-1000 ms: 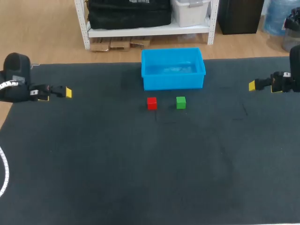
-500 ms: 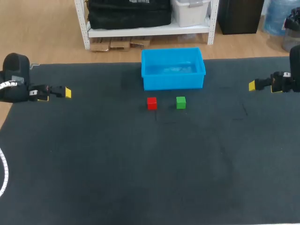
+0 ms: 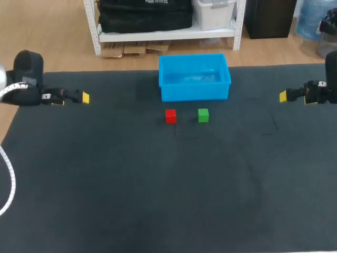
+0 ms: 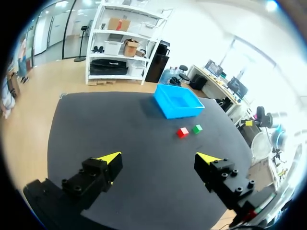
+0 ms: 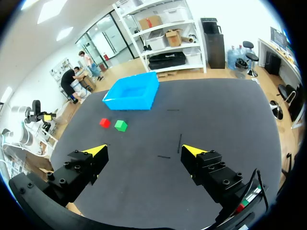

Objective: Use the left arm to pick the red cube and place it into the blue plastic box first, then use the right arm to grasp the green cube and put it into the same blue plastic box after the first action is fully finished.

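1. Cubes first: the red cube (image 3: 170, 116) and the green cube (image 3: 203, 115) rest flat on the worktop (image 3: 158, 184), side by side with a small gap between them. The red one is on the robot's left.
2. Both cubes lie just in front of the blue box (image 3: 195, 92), near its front wall but not touching it. The box stands upright with its open top facing up.
3. The left gripper (image 3: 76, 98) is near the worktop's left edge, well apart from the cubes and the box. Its arm comes in from the left side.
4. In the left wrist view the left gripper (image 4: 158, 157) is released. Its yellow-tipped fingers are spread wide with nothing between them, and the red cube (image 4: 183, 132), the green cube (image 4: 197, 128) and the box (image 4: 184, 113) lie well ahead of it.
5. The right gripper (image 3: 287, 96) is near the worktop's right edge, also well apart from the cubes.
6. In the right wrist view the right gripper (image 5: 143, 150) is released too, with its fingers wide and holding nothing. The green cube (image 5: 121, 125), the red cube (image 5: 104, 123) and the box (image 5: 127, 104) lie ahead of it, off toward one finger's side.
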Robot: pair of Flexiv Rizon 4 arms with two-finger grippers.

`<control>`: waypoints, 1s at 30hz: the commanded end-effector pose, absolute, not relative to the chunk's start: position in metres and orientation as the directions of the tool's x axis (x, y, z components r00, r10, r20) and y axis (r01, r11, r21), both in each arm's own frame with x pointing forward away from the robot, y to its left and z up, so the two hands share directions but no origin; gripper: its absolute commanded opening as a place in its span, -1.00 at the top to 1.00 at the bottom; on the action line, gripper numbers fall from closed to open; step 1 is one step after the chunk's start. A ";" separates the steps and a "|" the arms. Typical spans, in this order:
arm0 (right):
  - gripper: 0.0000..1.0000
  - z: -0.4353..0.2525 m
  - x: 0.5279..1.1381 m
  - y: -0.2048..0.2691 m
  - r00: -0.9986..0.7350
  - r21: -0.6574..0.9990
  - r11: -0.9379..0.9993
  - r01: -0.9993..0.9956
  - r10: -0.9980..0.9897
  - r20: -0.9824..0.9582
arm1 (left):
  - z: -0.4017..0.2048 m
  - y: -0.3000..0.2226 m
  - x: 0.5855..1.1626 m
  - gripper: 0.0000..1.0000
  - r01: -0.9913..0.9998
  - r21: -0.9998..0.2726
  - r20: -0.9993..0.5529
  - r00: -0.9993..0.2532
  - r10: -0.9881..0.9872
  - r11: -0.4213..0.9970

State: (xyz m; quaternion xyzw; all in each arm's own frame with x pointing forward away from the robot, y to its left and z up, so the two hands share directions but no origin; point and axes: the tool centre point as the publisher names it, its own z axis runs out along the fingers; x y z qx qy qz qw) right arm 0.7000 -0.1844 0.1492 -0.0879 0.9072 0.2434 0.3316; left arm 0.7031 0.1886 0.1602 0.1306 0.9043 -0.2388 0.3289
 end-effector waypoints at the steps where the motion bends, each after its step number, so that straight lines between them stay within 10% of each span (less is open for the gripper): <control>1: -1.00 0.149 0.700 -0.185 -0.765 0.384 0.866 -0.322 0.001 -0.644 | 0.164 0.179 0.714 -1.00 0.382 -0.300 -0.624 -0.771 0.123 0.874; 30: -1.00 0.149 0.700 -0.185 -0.765 0.384 0.866 -0.322 0.001 -0.644 | 0.170 0.127 0.741 -1.00 0.369 -0.186 -0.529 -0.818 0.224 0.910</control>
